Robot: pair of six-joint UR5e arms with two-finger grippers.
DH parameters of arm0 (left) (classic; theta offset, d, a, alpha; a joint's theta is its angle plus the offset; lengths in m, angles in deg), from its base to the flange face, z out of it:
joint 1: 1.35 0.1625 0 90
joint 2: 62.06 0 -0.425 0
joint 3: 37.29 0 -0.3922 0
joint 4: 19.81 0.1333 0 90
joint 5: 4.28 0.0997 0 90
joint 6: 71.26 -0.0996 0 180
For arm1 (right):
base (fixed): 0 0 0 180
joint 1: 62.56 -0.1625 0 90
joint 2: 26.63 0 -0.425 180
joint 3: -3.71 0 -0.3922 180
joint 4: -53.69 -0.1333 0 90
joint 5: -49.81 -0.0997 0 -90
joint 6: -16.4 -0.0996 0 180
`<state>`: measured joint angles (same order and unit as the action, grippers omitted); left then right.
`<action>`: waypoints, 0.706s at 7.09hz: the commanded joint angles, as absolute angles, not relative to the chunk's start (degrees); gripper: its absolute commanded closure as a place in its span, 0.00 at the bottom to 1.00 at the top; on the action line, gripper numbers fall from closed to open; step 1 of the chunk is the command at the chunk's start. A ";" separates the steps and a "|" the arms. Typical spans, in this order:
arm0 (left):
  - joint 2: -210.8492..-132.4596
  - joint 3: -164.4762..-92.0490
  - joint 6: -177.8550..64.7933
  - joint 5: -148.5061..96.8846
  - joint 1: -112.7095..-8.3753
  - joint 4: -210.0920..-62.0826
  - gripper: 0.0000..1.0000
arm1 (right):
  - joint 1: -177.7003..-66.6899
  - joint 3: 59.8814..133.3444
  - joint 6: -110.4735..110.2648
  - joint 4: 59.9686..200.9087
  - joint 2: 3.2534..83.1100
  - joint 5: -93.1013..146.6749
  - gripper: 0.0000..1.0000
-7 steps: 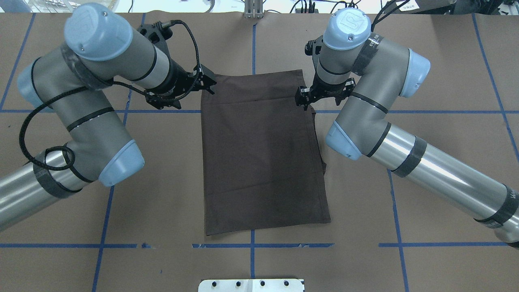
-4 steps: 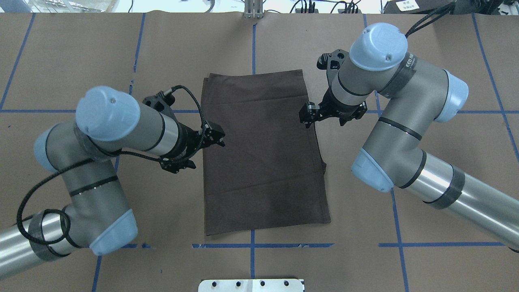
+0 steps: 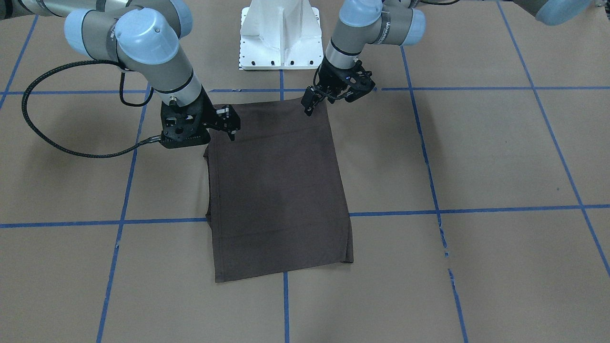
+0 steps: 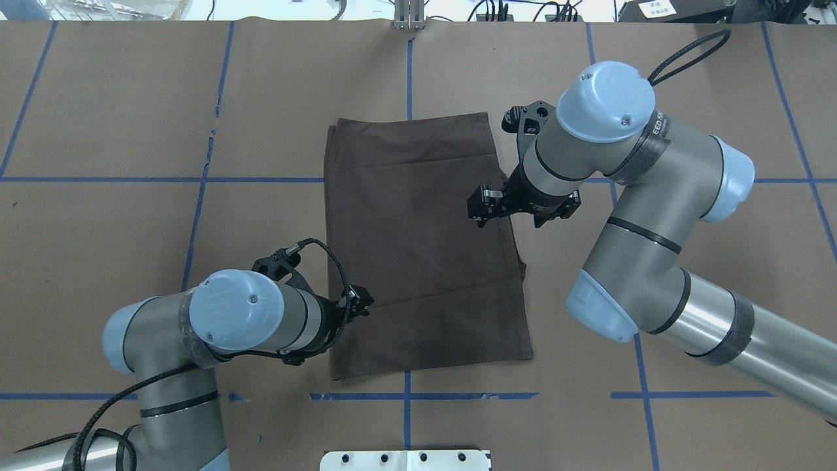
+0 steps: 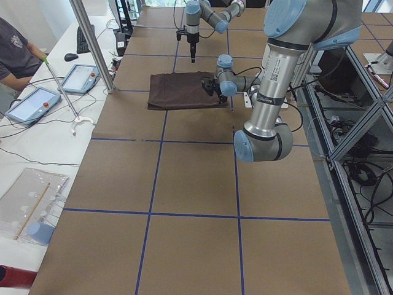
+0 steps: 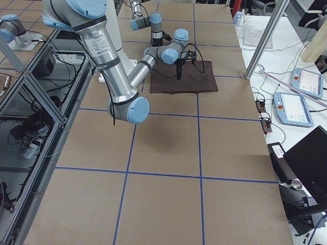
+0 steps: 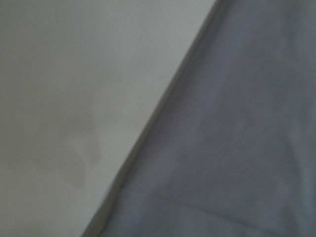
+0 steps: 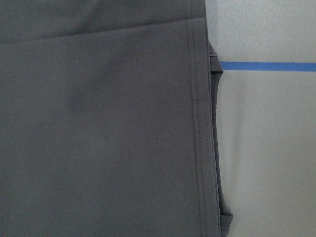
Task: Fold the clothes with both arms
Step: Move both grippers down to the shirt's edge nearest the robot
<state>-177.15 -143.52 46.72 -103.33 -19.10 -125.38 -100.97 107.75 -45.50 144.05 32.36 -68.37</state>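
The clothes are one dark brown shirt (image 4: 425,248), folded into a flat upright rectangle in the middle of the table (image 4: 118,98). My left gripper (image 4: 361,306) hovers at the shirt's left edge, close to its near end, open and holding nothing. My right gripper (image 4: 477,208) is open and empty over the right edge, about halfway along it. In the front-facing view the shirt (image 3: 276,190) has the left gripper (image 3: 309,102) at its upper right corner and the right gripper (image 3: 231,125) at its upper left. The wrist views show only cloth (image 8: 98,138) and paper, no fingers.
Brown paper with blue tape grid lines (image 4: 407,418) covers the table. The white pedestal base (image 3: 279,33) stands at the robot's edge, just behind the shirt's near end. A seated person (image 5: 15,49) and tablets (image 5: 83,78) are at a side table beyond the far edge.
The left arm has swept toward the robot along the shirt's left edge, from the far corner to near the near end. The right gripper moved a shorter way the same direction. The shirt lies unchanged.
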 commanded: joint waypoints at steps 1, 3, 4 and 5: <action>-176.85 -143.47 50.27 -102.80 -15.96 -124.22 0.06 | -100.88 107.77 -45.74 144.04 32.26 -68.40 0.00; -177.11 -143.47 51.61 -102.80 -15.76 -124.22 0.11 | -100.88 107.68 -45.74 144.04 32.09 -68.40 0.00; -177.11 -143.47 52.48 -102.80 -15.76 -124.22 0.13 | -100.88 107.77 -45.74 144.04 32.09 -68.40 0.00; -176.93 -143.38 52.49 -102.80 -15.76 -124.22 0.14 | -100.97 107.94 -45.74 144.04 32.17 -68.40 0.00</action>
